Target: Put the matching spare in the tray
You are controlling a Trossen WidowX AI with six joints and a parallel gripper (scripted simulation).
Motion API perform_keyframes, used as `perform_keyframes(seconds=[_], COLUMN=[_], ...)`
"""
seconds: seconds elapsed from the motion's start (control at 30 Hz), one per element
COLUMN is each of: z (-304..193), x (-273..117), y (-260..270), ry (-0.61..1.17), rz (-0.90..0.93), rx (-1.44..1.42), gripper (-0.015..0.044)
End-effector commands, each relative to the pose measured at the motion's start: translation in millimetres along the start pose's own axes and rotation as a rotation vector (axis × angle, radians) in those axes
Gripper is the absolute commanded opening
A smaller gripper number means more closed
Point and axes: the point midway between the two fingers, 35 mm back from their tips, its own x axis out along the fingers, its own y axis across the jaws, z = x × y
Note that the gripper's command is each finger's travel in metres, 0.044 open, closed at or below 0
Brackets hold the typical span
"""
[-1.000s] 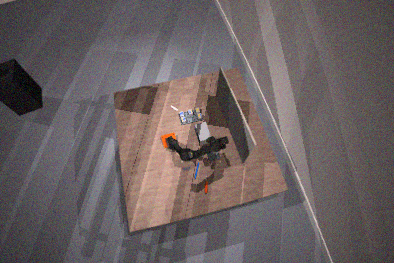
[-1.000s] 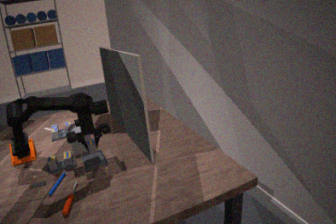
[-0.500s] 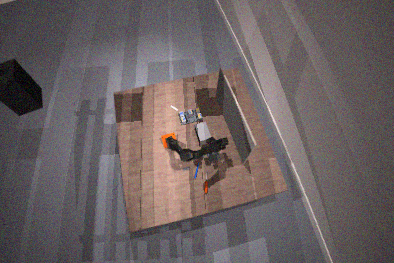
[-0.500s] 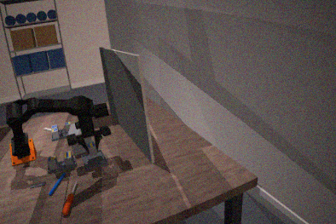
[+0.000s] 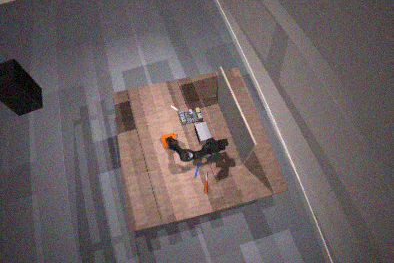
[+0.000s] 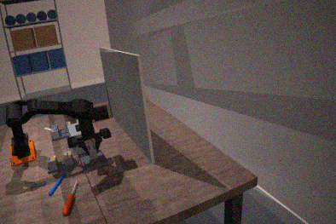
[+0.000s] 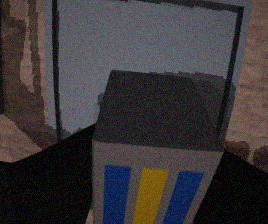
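Note:
My gripper [image 7: 144, 136] [image 6: 89, 146] is shut on a grey spare [image 7: 157, 112], a block with two blue stripes and one yellow between them. No code is legible on it. In the wrist view the spare hangs in front of the pale grey tray [image 7: 145, 37], whose dark-edged sides show left and right. Its exact height above the tray cannot be told. The tray [image 5: 202, 132] lies just beside the arm in the top view. Small grey blocks [image 6: 52, 163] with blue and yellow marks stand near the gripper. I cannot pick out the mounted unit's code.
An upright grey panel [image 5: 237, 112] [image 6: 128, 104] stands beyond the gripper. More small units [image 5: 191, 116] stand beyond the tray. A blue pen [image 5: 196, 171] [image 6: 56, 185] and an orange screwdriver [image 5: 206, 187] [image 6: 68, 204] lie on the table's near side. A white stick [image 5: 174, 108] lies farther back.

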Motion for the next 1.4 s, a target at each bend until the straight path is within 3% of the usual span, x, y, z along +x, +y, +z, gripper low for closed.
perform_keyframes(seconds=[0.0, 0.17, 0.73, 0.8, 1.03, 1.37], z=[1, 0, 0, 0, 1, 2], x=[3, 7, 5, -5, -98, -96], y=[0, 1, 1, -1, 2, 1], ry=[-0.004, -0.005, -0.001, -0.002, -0.001, -0.007], rz=[-0.002, -0.002, 0.001, -0.002, -0.025, -0.033], rx=[-0.003, -0.002, 0.001, -0.005, -0.06, -0.061], gripper=[0.0, 0.0, 0.044, 0.044, 0.044, 0.044])
